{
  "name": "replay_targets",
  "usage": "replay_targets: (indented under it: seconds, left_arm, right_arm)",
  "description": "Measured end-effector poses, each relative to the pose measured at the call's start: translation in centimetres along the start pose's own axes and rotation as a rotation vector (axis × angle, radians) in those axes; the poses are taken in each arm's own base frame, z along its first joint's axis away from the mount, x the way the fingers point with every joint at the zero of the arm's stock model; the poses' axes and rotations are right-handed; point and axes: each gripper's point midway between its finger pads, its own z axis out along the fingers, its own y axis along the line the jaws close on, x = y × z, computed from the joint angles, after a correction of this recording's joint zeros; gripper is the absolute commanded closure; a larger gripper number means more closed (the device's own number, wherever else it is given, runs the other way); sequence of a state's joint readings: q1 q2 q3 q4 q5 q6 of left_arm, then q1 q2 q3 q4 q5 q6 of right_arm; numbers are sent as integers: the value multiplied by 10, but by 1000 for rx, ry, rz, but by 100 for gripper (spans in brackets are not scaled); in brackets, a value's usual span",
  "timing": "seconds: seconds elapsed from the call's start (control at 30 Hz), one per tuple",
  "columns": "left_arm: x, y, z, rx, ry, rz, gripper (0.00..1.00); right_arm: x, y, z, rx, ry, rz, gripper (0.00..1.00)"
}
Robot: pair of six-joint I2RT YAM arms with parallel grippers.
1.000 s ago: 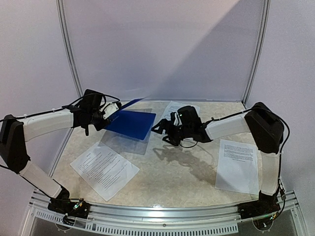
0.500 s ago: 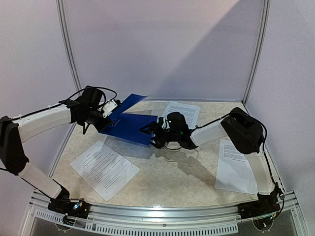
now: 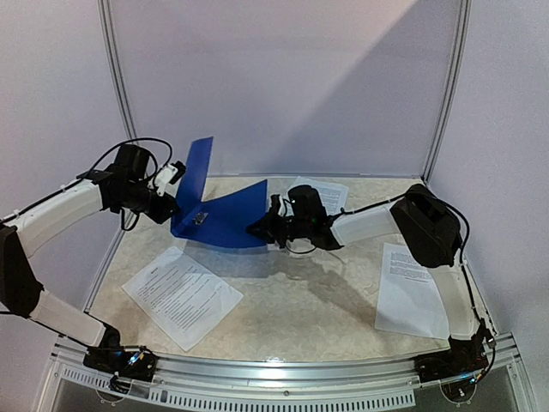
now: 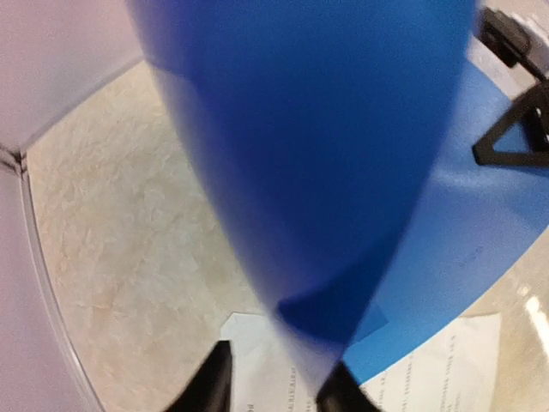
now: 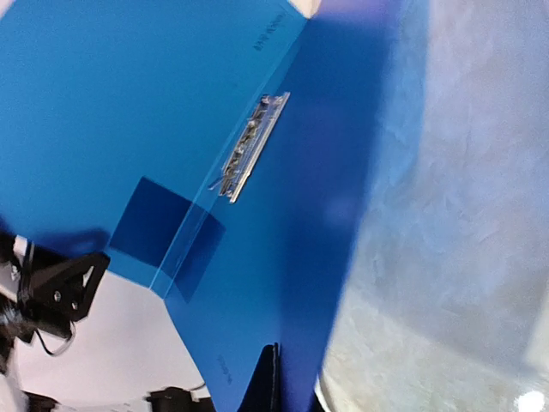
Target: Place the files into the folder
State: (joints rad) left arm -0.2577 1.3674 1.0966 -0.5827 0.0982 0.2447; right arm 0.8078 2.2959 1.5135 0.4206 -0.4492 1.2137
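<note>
The blue folder (image 3: 225, 220) lies open near the back left, its metal clip (image 5: 249, 150) along the fold. One cover (image 3: 199, 167) stands almost upright. My left gripper (image 3: 174, 176) is at that cover's left edge. Its fingers (image 4: 216, 378) stand apart, and the blurred cover edge (image 4: 317, 215) runs down between them. My right gripper (image 3: 257, 230) is shut on the right edge of the lower flap (image 5: 214, 257). The files lie apart on the table: one sheet (image 3: 182, 296) front left, one (image 3: 414, 287) right, one (image 3: 322, 192) behind my right arm.
The marbled table (image 3: 300, 300) is walled by white panels (image 3: 283, 77) at the back and sides, with a metal rail (image 3: 283, 373) along the near edge. My right arm (image 3: 377, 221) reaches across the table's middle above the surface.
The right gripper moved left and closed on the folder's lower flap. The left gripper pulled back left, swung the cover upright and opened.
</note>
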Motion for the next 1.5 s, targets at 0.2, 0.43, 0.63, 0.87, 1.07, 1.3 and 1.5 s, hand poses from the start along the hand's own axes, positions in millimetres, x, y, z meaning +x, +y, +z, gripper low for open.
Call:
replay_targets:
  seconds: [0.2, 0.43, 0.63, 0.87, 1.07, 1.3, 1.5]
  left_arm:
    - [6, 20, -25, 42, -50, -141, 16]
    - [12, 17, -47, 118, -75, -196, 15]
    - [15, 22, -54, 93, -60, -205, 15]
    - [17, 24, -53, 85, -54, -206, 15]
    - [24, 25, -41, 90, -12, -216, 16]
    - [31, 25, -32, 99, 26, -224, 16]
    - [32, 26, -31, 94, 28, -212, 16]
  right_arm:
    - [-21, 43, -52, 128, -69, -198, 100]
    - [-13, 93, -110, 180, -41, -420, 100]
    - [13, 89, -133, 235, 76, -474, 100]
    - [36, 69, -176, 299, 135, -430, 100]
    - [46, 23, -203, 352, 163, -289, 100]
    - [61, -34, -227, 454, 164, -136, 85]
    - [69, -50, -246, 536, 142, -94, 73]
